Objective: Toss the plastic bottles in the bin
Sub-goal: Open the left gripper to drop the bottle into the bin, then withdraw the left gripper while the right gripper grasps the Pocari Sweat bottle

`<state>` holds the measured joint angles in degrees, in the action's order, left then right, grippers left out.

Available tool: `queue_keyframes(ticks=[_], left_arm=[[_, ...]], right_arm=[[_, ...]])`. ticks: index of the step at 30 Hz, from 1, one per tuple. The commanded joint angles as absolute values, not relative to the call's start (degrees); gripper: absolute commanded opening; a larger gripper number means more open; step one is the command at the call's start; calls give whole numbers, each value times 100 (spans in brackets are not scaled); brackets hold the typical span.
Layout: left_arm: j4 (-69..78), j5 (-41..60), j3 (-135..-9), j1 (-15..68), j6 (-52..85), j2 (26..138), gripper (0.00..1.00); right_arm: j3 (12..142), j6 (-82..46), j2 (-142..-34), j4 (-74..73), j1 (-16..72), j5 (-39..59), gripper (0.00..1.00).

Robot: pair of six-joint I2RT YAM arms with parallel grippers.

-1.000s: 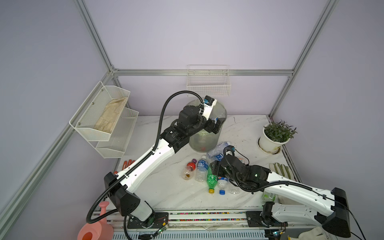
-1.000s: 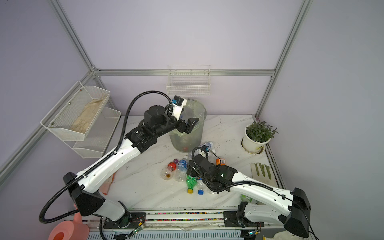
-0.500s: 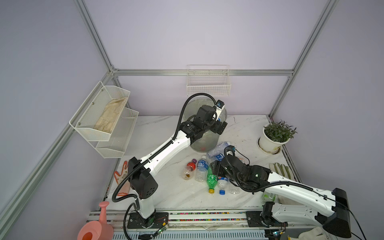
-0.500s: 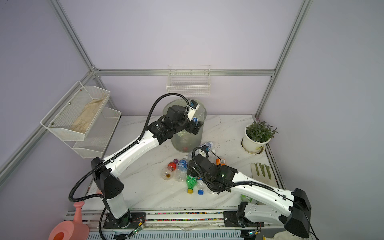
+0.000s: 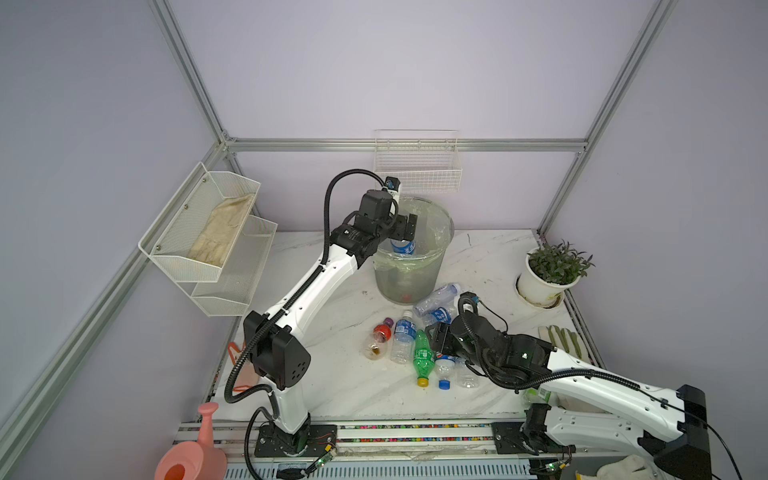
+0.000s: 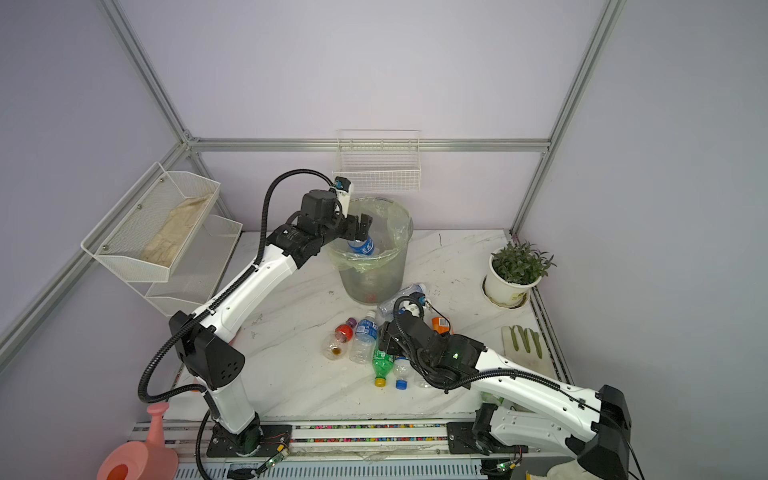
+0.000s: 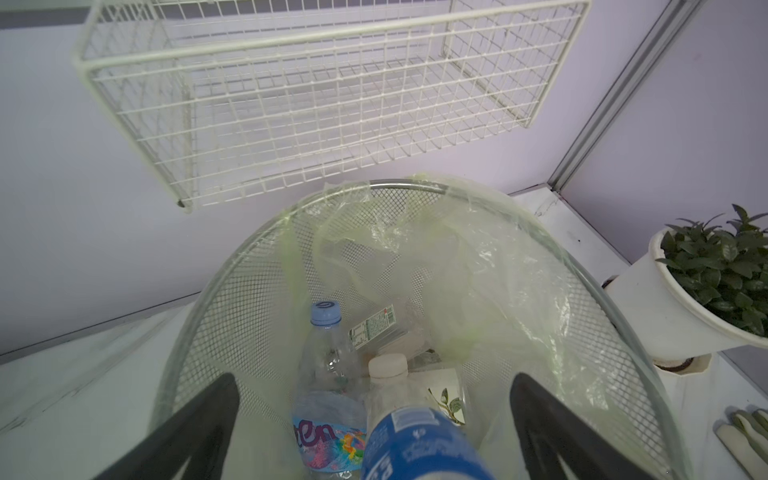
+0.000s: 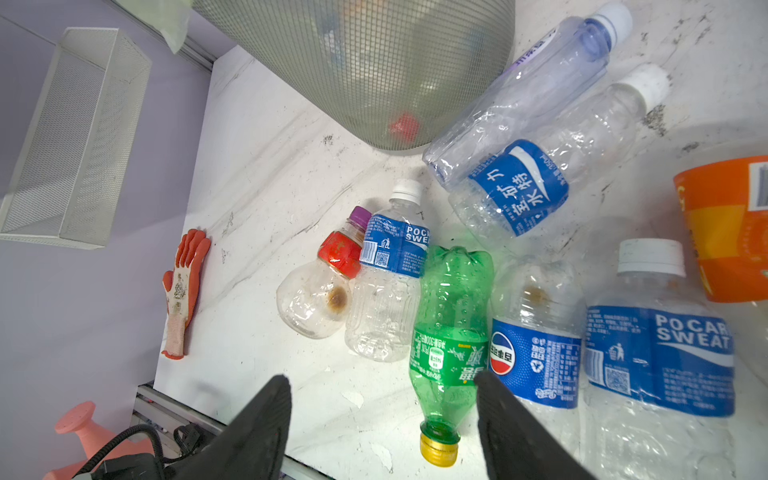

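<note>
**Q:** What is the largest element?
**A:** The white marbled table (image 5: 332, 386), which carries the bin (image 5: 415, 278), a grey mesh wastebasket with a pale-green liner.

**Q:** Where does the left tool (image 7: 372, 380) stand?
**A:** Directly above the bin's mouth, jaws spread wide, gripping nothing. A blue-labelled bottle (image 7: 415, 444), white cap pointing down into the bin, is between the jaws and clear of both. In both top views it is within the bin's rim.

**Q:** And the right tool (image 8: 380, 376)?
**A:** Low over the table near the bin's foot, on the side toward the arm bases. Its jaws are parted, above the base end of the green bottle (image 8: 451, 332), which lies flat; no clamping is visible.

**Q:** Where are the other bottles?
**A:** Inside the bin, a clear bottle with a pale-blue cap (image 7: 326, 332) leans on the liner, with others partly hidden below. Outside, a cluster of bottles (image 5: 401, 345) lies on the table at the bin's foot. Two clear ones are nearest the bin's wall, blue-labelled ones flank the green bottle, and a small red-labelled bottle (image 8: 336, 257) is at the cluster's edge.
</note>
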<state>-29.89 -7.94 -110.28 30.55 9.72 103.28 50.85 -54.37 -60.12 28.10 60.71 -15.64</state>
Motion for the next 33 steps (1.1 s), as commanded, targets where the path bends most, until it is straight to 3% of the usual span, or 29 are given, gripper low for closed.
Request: queue_keyframes(ticks=[1, 17, 33], left_arm=[[-2825, -630, -11130, 3129, 1160, 9844, 100], [-2782, -614, -10651, 3116, 989, 9375, 100], [-1892, -695, -8531, 3120, 1129, 6718, 100]], right_arm=[[5027, -5555, -6026, 2857, 6100, -1633, 72], [5116, -5472, -6202, 2822, 6100, -1635, 72], [5186, -5247, -6972, 2411, 6100, -1306, 72]])
